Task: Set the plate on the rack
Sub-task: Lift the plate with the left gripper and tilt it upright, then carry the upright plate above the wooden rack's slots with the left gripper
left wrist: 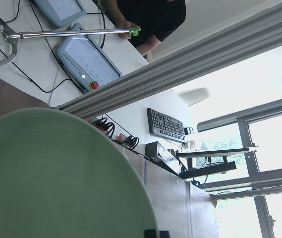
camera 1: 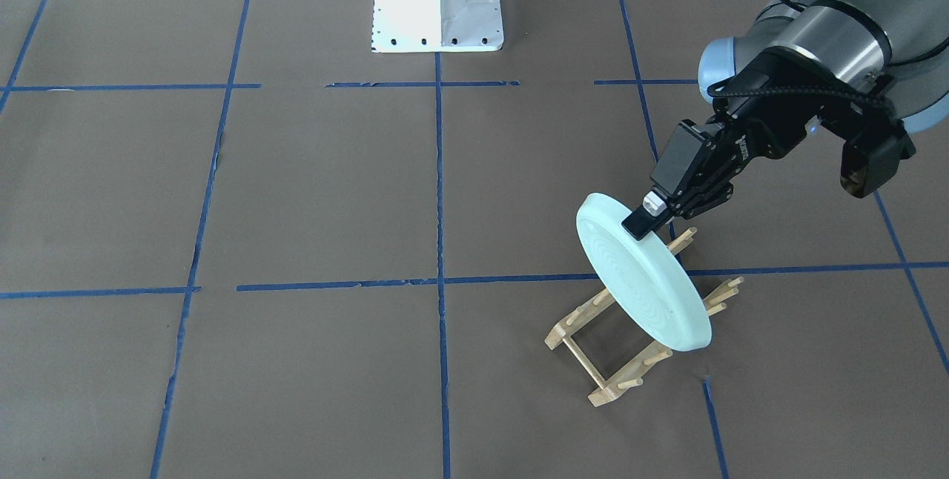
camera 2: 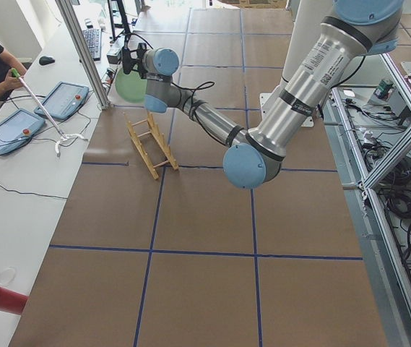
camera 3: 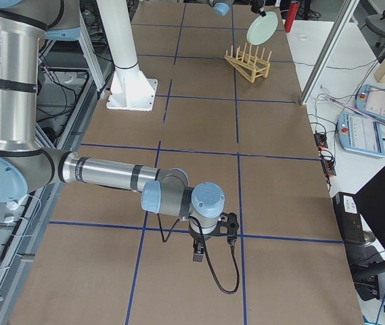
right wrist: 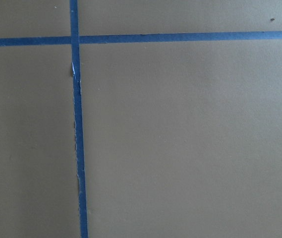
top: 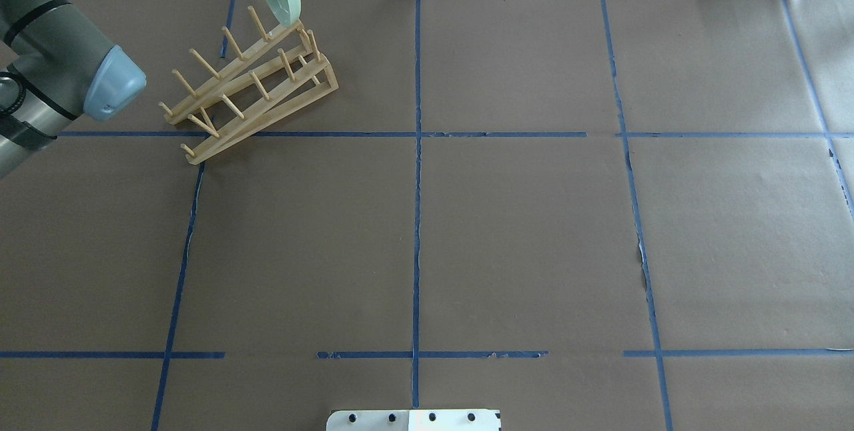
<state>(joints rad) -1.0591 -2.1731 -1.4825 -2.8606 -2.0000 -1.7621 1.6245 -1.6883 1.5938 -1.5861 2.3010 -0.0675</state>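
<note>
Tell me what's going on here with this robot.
The left gripper is pinching the rim of the plate, holding it tilted on edge just over one end of the rack. It hasn't let go, and the plate doesn't look seated between the pegs yet. The right arm sits low over the table, far from the rack.

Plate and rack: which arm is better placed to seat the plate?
Left. The left claw grips the round pale mint-green plate by the rim, right at the light-wood pegged rack. The right arm's claw hangs far off at the table's other end.
</note>
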